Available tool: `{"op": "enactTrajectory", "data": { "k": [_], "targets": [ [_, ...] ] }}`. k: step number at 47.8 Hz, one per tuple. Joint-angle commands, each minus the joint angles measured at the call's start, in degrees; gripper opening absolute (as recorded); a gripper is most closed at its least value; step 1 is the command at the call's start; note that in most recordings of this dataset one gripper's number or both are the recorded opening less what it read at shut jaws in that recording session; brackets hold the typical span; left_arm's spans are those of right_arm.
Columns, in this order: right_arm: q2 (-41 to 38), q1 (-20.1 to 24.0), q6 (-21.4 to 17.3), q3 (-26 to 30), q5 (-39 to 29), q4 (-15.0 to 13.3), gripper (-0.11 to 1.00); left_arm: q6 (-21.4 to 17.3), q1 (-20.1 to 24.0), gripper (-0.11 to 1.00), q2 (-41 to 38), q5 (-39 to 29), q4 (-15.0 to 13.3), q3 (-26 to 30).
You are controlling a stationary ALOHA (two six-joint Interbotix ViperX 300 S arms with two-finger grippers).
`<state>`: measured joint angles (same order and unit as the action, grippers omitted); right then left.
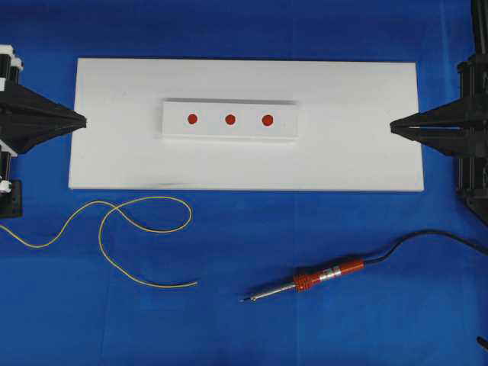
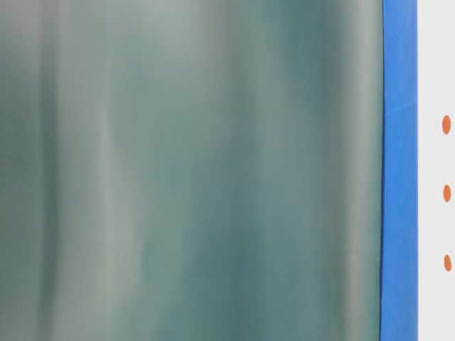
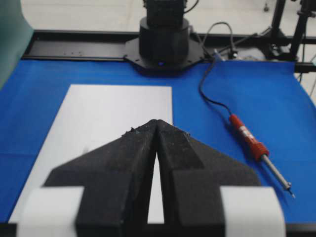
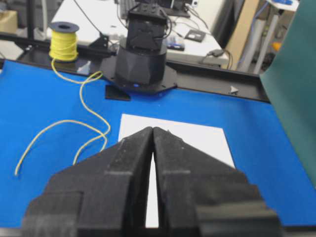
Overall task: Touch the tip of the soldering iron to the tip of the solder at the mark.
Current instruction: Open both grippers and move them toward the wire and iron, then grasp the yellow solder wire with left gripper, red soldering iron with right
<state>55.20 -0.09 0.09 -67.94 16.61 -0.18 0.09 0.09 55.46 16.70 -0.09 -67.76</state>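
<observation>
The soldering iron [image 1: 316, 280] lies on the blue cloth at the front right, its dark tip pointing left and its black cord [image 1: 427, 238] trailing right; the left wrist view also shows the soldering iron [image 3: 251, 144]. The yellow solder [image 1: 145, 229] curls in loose loops at the front left, its free end near the middle; the right wrist view catches the solder [image 4: 74, 123] too. Three red marks [image 1: 229, 119] sit on a raised white block. My left gripper [image 1: 82, 120] is shut and empty at the board's left edge. My right gripper [image 1: 393, 126] is shut and empty at the right edge.
A white board [image 1: 358, 160] carries the raised white block [image 1: 286, 131]. Blue cloth [image 1: 252, 229] covers the table. A yellow solder spool [image 4: 63, 41] stands beside the far arm's base [image 4: 143, 64]. A green screen [image 2: 199, 170] fills most of the table-level view.
</observation>
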Motion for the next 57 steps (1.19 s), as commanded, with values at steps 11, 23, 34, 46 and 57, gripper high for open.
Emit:
{"op": "enactTrajectory", "data": {
  "k": [11,23,34,46,57],
  "targets": [
    [-1.1,1.9,-2.9,2.3,-3.5,0.4,-0.06,0.8,-4.6,0.00,-1.0,0.6,0.1,1.5],
    [-2.6,9.8,-5.9,2.0,-3.8,0.3,-0.05,0.8,-11.6,0.00,-4.1,0.9,0.1,1.0],
    [-6.8,16.3,-9.5,1.5,-2.5,0.4,0.29,1.0,-15.7,0.10,-11.2,2.5,0.1,1.0],
    [-15.3,20.3,-12.7,0.9,0.8,1.7,0.93,2.1,-21.3,0.82,-19.0,6.0,0.1,0.5],
    [-26.8,23.5,-12.7,-0.2,10.3,5.1,0.89,5.4,-23.1,0.89,-29.1,9.1,0.1,0.1]
  ]
}}
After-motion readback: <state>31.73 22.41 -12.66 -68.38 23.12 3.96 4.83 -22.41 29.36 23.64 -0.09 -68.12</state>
